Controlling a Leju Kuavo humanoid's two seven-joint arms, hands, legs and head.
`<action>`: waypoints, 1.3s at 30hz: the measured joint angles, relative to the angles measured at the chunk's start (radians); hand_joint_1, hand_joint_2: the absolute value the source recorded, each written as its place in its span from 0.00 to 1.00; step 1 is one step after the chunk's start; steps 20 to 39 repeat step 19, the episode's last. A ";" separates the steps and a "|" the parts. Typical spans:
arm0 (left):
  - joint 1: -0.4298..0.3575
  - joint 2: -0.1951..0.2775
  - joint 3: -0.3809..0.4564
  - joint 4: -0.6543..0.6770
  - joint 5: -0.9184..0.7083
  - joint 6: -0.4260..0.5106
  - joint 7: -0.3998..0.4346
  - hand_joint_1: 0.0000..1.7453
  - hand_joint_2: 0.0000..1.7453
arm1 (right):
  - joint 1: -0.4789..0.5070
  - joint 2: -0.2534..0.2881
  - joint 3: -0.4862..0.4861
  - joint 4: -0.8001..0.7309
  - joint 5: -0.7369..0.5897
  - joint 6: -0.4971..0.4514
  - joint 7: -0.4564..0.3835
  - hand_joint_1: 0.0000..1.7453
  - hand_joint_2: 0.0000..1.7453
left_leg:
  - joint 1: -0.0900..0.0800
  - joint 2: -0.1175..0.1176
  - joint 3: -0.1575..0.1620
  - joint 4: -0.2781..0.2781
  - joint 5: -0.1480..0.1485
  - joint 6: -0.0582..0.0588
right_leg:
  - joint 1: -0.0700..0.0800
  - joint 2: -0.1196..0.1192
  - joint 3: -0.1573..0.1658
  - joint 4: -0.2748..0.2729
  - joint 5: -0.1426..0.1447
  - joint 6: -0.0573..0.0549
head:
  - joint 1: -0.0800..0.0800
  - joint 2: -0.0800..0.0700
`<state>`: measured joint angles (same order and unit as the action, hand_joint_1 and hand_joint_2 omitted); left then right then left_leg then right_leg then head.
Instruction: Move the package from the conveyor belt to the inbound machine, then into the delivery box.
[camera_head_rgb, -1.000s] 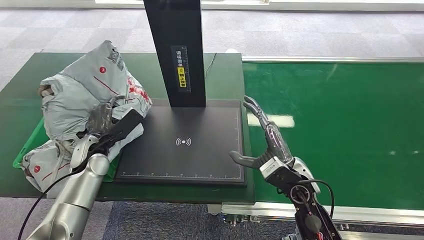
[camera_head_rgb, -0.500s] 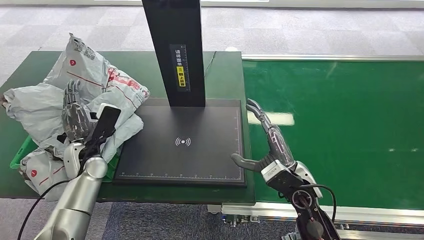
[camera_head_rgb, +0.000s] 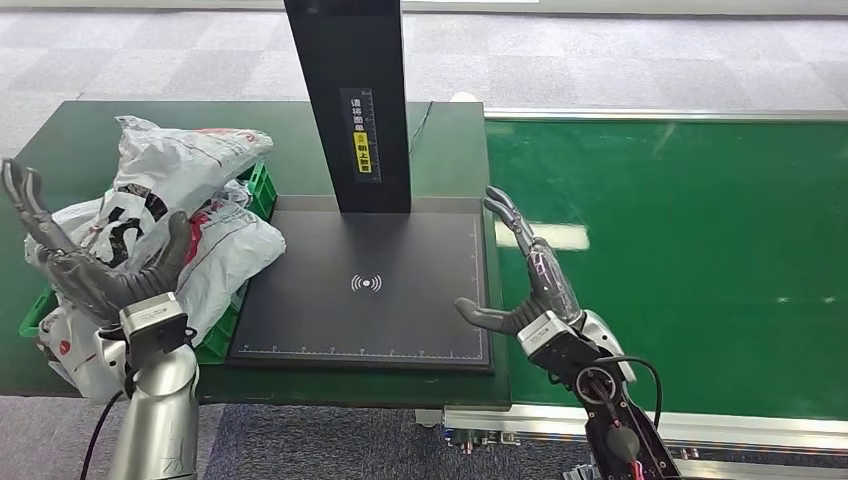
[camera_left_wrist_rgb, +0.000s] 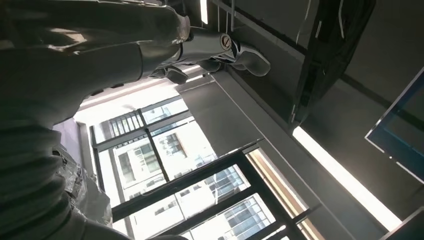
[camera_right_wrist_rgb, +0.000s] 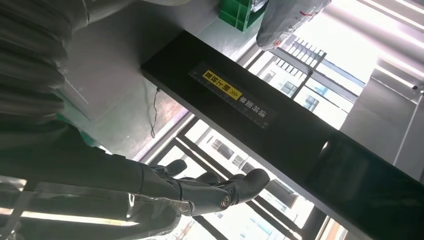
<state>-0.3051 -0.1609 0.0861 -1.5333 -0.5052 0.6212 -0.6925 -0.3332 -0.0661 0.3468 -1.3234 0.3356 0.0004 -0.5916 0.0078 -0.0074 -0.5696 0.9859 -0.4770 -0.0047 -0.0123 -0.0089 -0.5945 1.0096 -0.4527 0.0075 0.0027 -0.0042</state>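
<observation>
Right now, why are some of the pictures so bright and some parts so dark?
In the left wrist view the camera points up at windows and a ceiling light strip, so the left hand looks dim. In the right wrist view bright windows leave the right hand shadowy. In the head view the light is even, with a white glare patch on the conveyor belt.

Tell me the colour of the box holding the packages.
Green box, clearest in the head view.
</observation>
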 joint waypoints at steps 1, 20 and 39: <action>0.006 -0.002 -0.008 -0.018 0.030 -0.006 0.000 0.00 1.00 | -0.003 0.000 0.003 0.004 -0.004 -0.002 -0.002 0.00 1.00 | 0.000 0.000 0.000 0.000 0.000 0.000 | 0.000 0.000 0.000 0.000 0.000 0.000 | 0.000 0.000; 0.084 0.093 -0.362 -0.052 0.390 -0.730 0.261 0.00 1.00 | -0.029 -0.009 0.019 0.060 -0.191 0.061 -0.014 0.00 1.00 | 0.000 0.000 -0.001 0.000 -0.001 0.000 | 0.000 0.001 -0.002 0.000 0.000 0.000 | 0.000 0.000; 0.084 0.093 -0.362 -0.052 0.390 -0.730 0.261 0.00 1.00 | -0.029 -0.009 0.019 0.060 -0.191 0.061 -0.014 0.00 1.00 | 0.000 0.000 -0.001 0.000 -0.001 0.000 | 0.000 0.001 -0.002 0.000 0.000 0.000 | 0.000 0.000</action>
